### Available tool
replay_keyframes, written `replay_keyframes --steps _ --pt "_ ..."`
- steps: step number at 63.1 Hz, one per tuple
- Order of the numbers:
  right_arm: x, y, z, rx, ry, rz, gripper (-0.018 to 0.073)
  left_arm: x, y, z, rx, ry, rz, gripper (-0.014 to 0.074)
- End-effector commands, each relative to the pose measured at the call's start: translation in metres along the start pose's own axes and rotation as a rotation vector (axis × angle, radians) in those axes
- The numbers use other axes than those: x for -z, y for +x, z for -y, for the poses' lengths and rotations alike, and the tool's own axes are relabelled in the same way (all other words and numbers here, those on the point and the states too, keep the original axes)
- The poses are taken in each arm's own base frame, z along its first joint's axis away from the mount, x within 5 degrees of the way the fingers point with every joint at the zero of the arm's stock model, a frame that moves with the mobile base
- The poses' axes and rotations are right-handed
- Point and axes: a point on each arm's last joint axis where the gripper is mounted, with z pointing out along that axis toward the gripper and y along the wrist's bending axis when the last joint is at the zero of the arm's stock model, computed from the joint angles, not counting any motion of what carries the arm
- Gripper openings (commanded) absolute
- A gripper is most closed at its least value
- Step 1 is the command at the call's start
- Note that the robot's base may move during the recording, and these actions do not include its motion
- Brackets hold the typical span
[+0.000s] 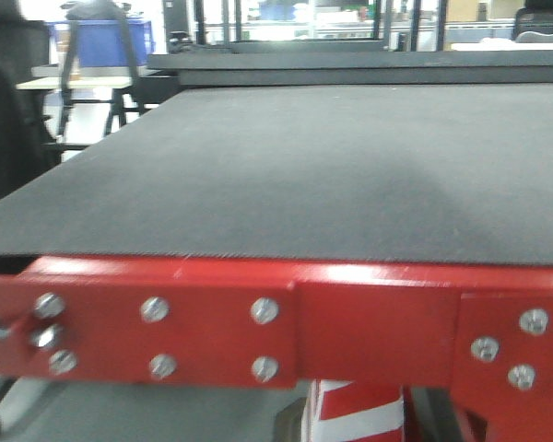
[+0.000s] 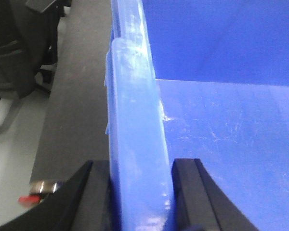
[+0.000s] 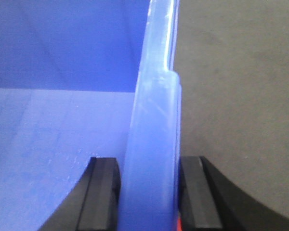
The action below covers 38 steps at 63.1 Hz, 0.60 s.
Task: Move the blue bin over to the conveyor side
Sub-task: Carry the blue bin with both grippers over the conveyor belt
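The blue bin (image 2: 221, 144) fills both wrist views, showing its scuffed floor and thick pale-blue rim. My left gripper (image 2: 140, 197) is shut on the bin's left rim, one black finger (image 2: 94, 192) outside the wall and one inside. On the opposite rim (image 3: 154, 120) my right gripper (image 3: 149, 197) is shut the same way. The conveyor side's dark grey belt (image 1: 332, 166) lies beneath and beside the bin (image 2: 77, 106) (image 3: 231, 96), edged by the red bolted frame (image 1: 212, 322). The front view shows neither the bin nor the grippers.
A black office chair (image 2: 14, 57) stands on the floor left of the belt. Behind the belt sits a second dark platform (image 1: 350, 69). Another blue crate (image 1: 111, 41) rests on a far table. A red-and-white striped post (image 1: 355, 414) is under the frame.
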Motion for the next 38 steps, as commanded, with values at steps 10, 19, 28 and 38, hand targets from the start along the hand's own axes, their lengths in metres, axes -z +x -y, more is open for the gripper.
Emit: replay_keyframes --steps 10,19,28,38 --pt "0.0133 -0.0109 0.0060 0.052 0.070 0.150 -0.0080 0.0114 -0.0082 -0.0020 -0.037 -0.030 0.129 -0.0020" --pt "0.0133 -0.0109 0.0060 0.052 0.070 0.150 -0.0080 0.0114 -0.0082 -0.0020 -0.037 -0.030 0.129 -0.0020" --pt "0.0133 -0.0109 0.0060 0.052 0.070 0.150 -0.0080 0.0114 -0.0082 -0.0020 -0.037 -0.030 0.129 -0.0020" --pt "0.0133 -0.0109 0.0060 0.052 0.070 0.150 -0.0080 0.0114 -0.0082 -0.0020 -0.037 -0.030 0.129 -0.0020"
